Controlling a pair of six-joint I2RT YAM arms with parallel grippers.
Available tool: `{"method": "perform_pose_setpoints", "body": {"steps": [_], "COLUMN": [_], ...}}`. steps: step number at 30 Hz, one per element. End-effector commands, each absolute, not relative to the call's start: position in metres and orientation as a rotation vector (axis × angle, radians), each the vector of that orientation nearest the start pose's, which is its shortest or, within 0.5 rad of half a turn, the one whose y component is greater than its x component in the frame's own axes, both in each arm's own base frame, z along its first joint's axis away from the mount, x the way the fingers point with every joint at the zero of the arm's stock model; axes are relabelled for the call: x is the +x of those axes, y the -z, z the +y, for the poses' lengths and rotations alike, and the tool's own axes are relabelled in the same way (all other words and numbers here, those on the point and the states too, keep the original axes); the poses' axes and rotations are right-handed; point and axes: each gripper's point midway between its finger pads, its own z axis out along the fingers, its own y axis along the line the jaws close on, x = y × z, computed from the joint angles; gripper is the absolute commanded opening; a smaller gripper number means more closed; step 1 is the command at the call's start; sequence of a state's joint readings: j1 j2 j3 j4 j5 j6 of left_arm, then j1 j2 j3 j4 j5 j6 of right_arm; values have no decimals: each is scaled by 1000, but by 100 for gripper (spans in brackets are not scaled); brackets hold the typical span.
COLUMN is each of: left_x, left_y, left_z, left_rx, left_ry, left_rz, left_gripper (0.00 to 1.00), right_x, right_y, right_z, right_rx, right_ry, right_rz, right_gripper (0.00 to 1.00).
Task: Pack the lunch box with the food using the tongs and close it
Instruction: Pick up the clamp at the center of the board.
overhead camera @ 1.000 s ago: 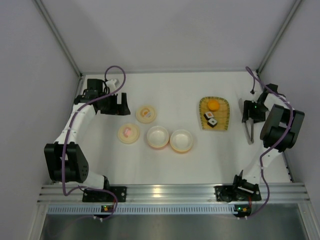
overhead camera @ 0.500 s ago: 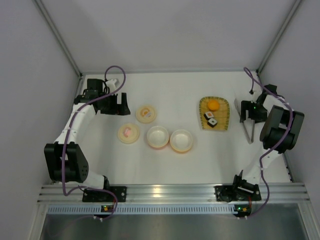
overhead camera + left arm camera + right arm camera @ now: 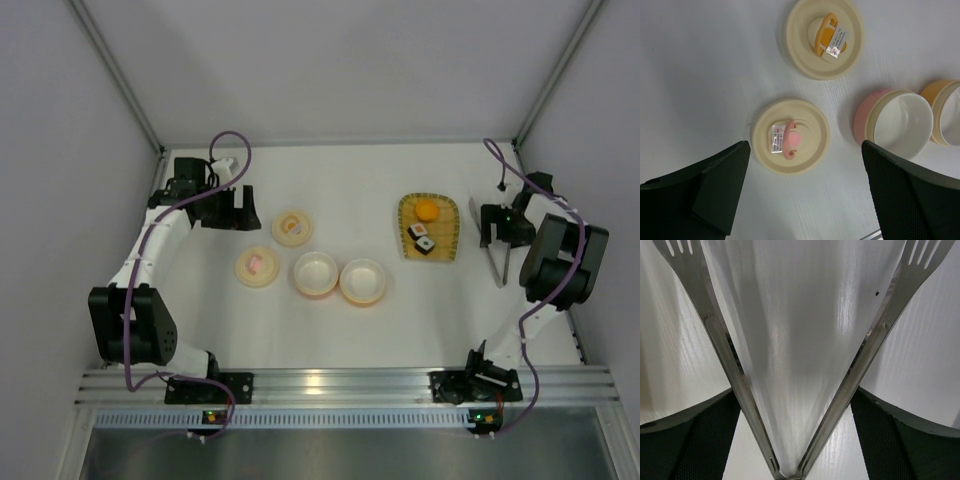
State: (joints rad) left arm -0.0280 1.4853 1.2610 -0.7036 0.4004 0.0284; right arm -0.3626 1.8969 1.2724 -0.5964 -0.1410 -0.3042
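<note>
right gripper (image 3: 795, 405) near right edge of table (image 3: 350, 180), jaws wide, straddling tongs (image 3: 715, 340). one pad against outside of each tong arm; pressing or only touching, cannot tell. tongs spread in v, just right of yellow tray (image 3: 447, 215). orange ball (image 3: 427, 209) and two sushi rolls (image 3: 419, 231) on tray. left gripper (image 3: 238, 208) spread wide, above pink-handled lid (image 3: 790, 136). pink bowl (image 3: 897, 122) just beside orange bowl (image 3: 362, 281), both uncovered.
</note>
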Motion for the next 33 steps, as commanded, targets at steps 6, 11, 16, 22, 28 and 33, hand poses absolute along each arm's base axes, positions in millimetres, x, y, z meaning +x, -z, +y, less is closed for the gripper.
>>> {"method": "perform_pose_setpoints", "body": {"steps": [6, 11, 16, 22, 28, 33], "left_x": [367, 365, 358, 355, 355, 356], "left_y": [-188, -198, -201, -207, -207, -205], "left_z": [-80, -76, -76, -77, -78, -76], "left_rx": [252, 261, 257, 255, 258, 260], "left_ry": [512, 482, 485, 483, 492, 482], "left_rz": [2377, 2370, 2368, 2348, 2349, 2351], "left_gripper": [98, 98, 98, 98, 98, 98], "right_x": [340, 345, 359, 360, 356, 355], "right_y": [5, -18, -70, -121, -138, -158], "right_z": [-120, -120, -113, -113, -115, -110], "right_rx": [89, 72, 19, -50, -96, -159], "right_ry": [-36, -39, -94, -112, -107, -120], "right_rz": [2848, 2799, 2717, 2691, 2707, 2665], "right_gripper": [77, 59, 57, 57, 57, 57]}}
